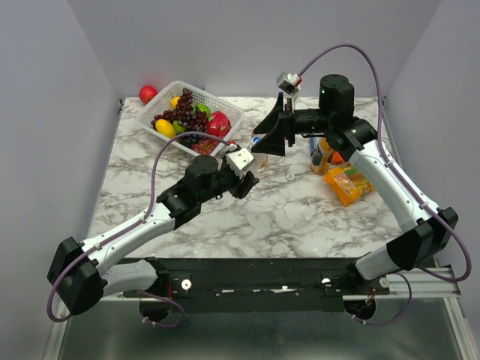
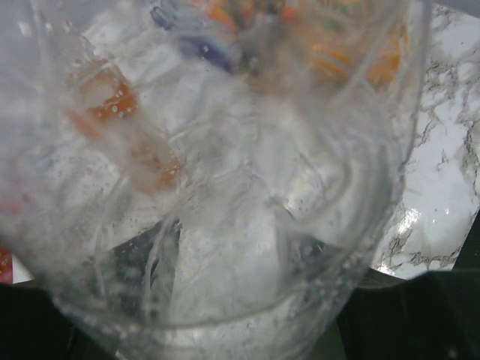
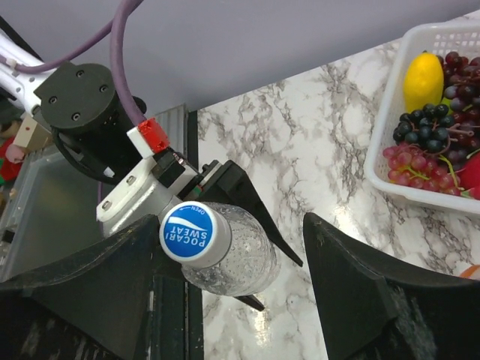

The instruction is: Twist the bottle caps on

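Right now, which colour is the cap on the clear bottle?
Blue cap, white lettering; right wrist view shows it best.

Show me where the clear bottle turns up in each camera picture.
Top external: clear bottle at centre, barely visible.
Left wrist: clear bottle fills the picture, blurred.
Right wrist: clear bottle lower left, blue cap facing the camera.
Shared landmark: marble table.

The left wrist view was filled by the clear bottle (image 2: pixel 225 195), blurred; orange and blue patches behind it could not be identified. In the top view only its blue cap (image 1: pixel 256 139) was discerned, the body being hidden. An orange bottle (image 1: pixel 321 159) was partly covered by the right arm (image 1: pixel 390 180). A pale speck (image 1: pixel 290 177) was too small to name. The basket (image 3: pixel 386 142) was cut off at the right wrist view's edge.
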`<state>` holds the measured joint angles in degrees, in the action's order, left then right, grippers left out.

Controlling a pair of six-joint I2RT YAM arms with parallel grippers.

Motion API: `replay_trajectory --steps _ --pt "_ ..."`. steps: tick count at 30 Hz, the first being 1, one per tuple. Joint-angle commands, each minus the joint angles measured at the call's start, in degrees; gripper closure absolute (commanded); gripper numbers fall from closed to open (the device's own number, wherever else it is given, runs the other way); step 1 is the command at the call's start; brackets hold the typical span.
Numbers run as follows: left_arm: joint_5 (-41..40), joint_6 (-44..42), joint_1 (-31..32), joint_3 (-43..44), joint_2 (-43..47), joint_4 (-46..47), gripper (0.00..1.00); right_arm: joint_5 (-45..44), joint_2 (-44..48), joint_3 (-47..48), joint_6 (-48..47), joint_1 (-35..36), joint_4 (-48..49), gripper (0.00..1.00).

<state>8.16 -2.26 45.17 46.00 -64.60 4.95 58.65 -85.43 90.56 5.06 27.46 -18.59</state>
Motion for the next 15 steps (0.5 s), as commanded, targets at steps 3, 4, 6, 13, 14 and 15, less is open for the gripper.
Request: replay_trajectory --steps 3,4,6,13,14,15 --pt "5.46 0.94 -0.17 3.92 -0.70 2.52 1.00 0.51 -1.76 -0.56 -1.11 1.72 0.57 0.19" --pt "5.55 0.77 -0.08 4.18 -0.79 2.43 1.00 0.15 -1.76 -0.74 -0.93 1.72 0.57 0.28" --pt "5.81 0.59 -0.08 4.28 -1.06 2.26 1.00 -0.55 -1.41 -0.83 -0.84 1.72 1.01 0.37" --pt "5.29 -0.90 -0.52 1.39 -0.62 -0.29 0.02 -8.98 4.28 -3.11 -7.86 0.84 0.84 0.86" --pt "4.76 -1.08 -1.04 0.59 -0.01 -0.73 0.01 -10.65 5.17 -4.68 -9.53 0.58 0.05 0.87" --pt "3.28 -1.16 -1.39 -0.11 0.35 -1.17 0.01 -13.10 6.14 -5.48 -12.59 0.23 -1.35 0.89"
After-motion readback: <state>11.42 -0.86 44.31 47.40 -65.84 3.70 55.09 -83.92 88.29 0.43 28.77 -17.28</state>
